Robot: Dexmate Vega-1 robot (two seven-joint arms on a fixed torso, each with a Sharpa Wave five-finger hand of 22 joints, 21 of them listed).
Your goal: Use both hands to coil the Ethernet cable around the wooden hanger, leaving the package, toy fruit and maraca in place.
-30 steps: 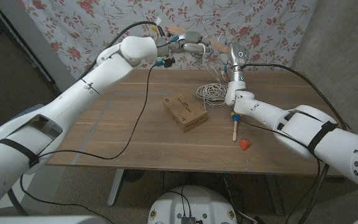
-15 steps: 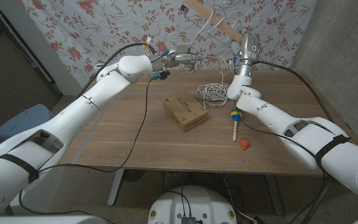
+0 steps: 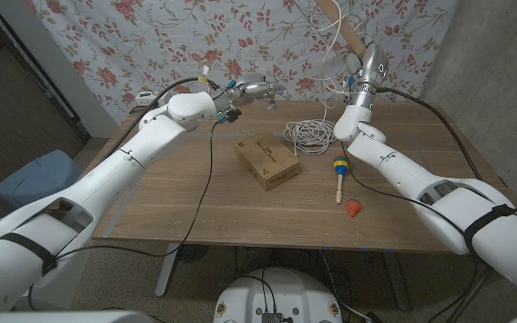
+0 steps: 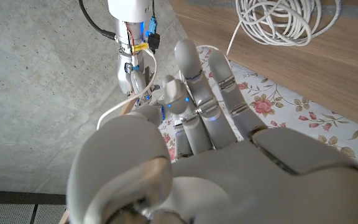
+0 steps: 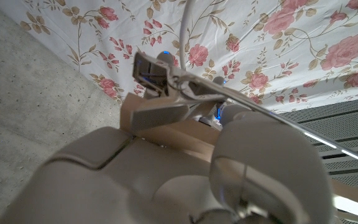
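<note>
My right hand (image 3: pixel 364 74) is raised above the table's far edge and grips the wooden hanger (image 3: pixel 341 21), which slants up to the picture's top. In the right wrist view the hanger's wood (image 5: pixel 166 115) and metal hook (image 5: pixel 229 93) lie in that hand. The white Ethernet cable (image 3: pixel 328 54) hangs from the hanger to a loose coil (image 3: pixel 308 135) on the table. My left hand (image 3: pixel 257 90) hovers left of the hanger, fingers nearly closed. The cardboard package (image 3: pixel 267 160), maraca (image 3: pixel 338 176) and red toy fruit (image 3: pixel 355 208) lie on the table.
The wooden table (image 3: pixel 178 197) has bare room on its left half and along the front. A flowered cloth (image 3: pixel 151 36) hangs behind the table. A black cable (image 3: pixel 206 170) droops from my left arm across the tabletop.
My right hand has lifted the hanger higher and to the right. My left hand has come away from the hanger, moving down and left.
</note>
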